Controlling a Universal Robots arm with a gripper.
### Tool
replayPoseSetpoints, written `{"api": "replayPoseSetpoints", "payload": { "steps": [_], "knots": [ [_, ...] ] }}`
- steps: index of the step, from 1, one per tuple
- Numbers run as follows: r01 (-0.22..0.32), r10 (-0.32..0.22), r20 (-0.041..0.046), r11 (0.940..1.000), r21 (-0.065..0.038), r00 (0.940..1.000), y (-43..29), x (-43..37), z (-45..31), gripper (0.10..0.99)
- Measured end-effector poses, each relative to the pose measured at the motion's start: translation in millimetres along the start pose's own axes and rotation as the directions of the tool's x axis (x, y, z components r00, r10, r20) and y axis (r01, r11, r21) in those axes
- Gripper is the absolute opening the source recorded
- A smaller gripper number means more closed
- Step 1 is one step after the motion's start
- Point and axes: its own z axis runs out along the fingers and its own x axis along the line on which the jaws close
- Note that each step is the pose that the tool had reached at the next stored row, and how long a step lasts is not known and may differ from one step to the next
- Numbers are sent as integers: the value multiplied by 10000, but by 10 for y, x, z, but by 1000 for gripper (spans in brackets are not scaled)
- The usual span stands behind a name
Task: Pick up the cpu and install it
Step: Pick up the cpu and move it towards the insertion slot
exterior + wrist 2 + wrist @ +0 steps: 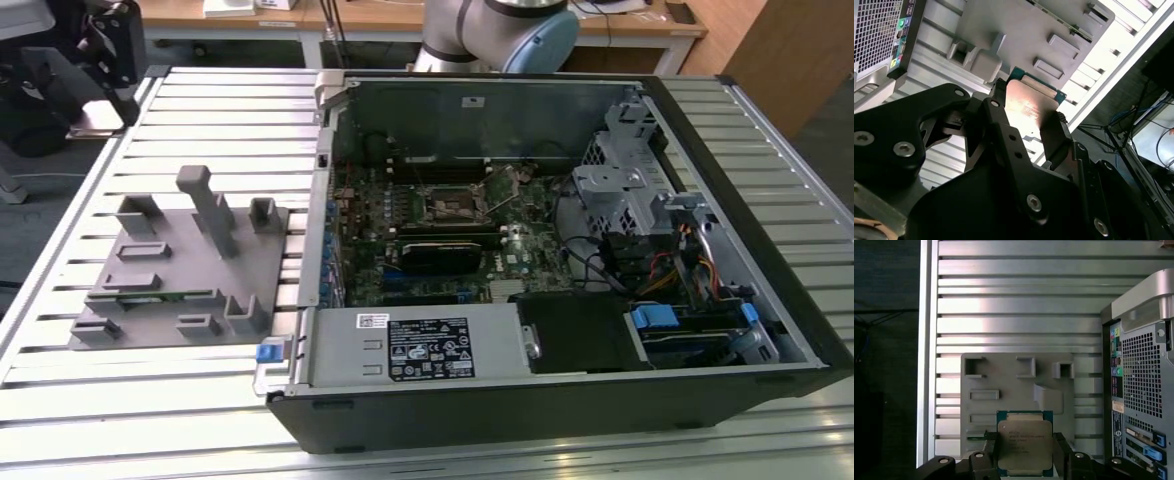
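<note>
1. In the exterior view, a black open-sided computer tower (pixel 561 400) lies flat on a slatted aluminium table (pixel 80 400). Its green motherboard faces up, with the square metal-framed socket (pixel 451 205) near the middle. A grey moulded parts tray (pixel 187 270) sits just beside the tower on the exterior view's left. The grey-and-blue robot arm (pixel 501 30) rises behind the tower's far wall.

2. In the first wrist view, the cpu (pixel 1024 440), a flat square chip with a silver metal top and a thin green rim, is pinched in the black two-fingered gripper (pixel 1026 460). The fingers (pixel 1061 452) are closed on two opposite edges of the chip. It hangs over the tray, apart from it, with the tower's perforated rear panel alongside.

3. In the second wrist view, the cpu (pixel 1029 100) catches the light between the same fingers (pixel 1004 130).
   - The grip looks snug, with the metal top left bare.
   - To my eye, doing this well means holding the chip by its edges only, keeping it level, and squeezing no harder than it takes to stop a slip. The underside should meet nothing on the way.
   - As for the pose, I judge the wrist points down at the table. The tool sits over the tray outside the tower, well apart from the socket.
</note>
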Motion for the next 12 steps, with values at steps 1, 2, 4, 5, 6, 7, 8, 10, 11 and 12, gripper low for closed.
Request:
{"api": "replayPoseSetpoints", "payload": {
  "steps": [1, 2, 4, 5, 6, 7, 8, 10, 11, 12],
  "knots": [
    [0, 0, 0, 10000, -1, 10000, 0, -9, 0, 525],
    [0, 0, -1, 10000, -1, 10000, 0, -18, 0, 525],
    [0, 0, -1, 10000, -2, 10000, 1, -37, 1, 525],
    [0, 0, -1, 10000, -3, 10000, 1, -47, 1, 525],
    [1, -1, -1, 10000, -3, 10000, 1, -56, 1, 525],
    [0, 0, -1, 10000, -3, 10000, 1, -64, 2, 525],
    [0, 0, -1, 10000, -4, 10000, 1, -73, 2, 525],
    [0, 0, 0, 10000, -6, 10000, 2, -91, 3, 525],
    [0, 0, 0, 10000, -7, 10000, 2, -102, 3, 525],
    [0, 0, -1, 10000, -7, 10000, 2, -112, 3, 525]
  ]
}}
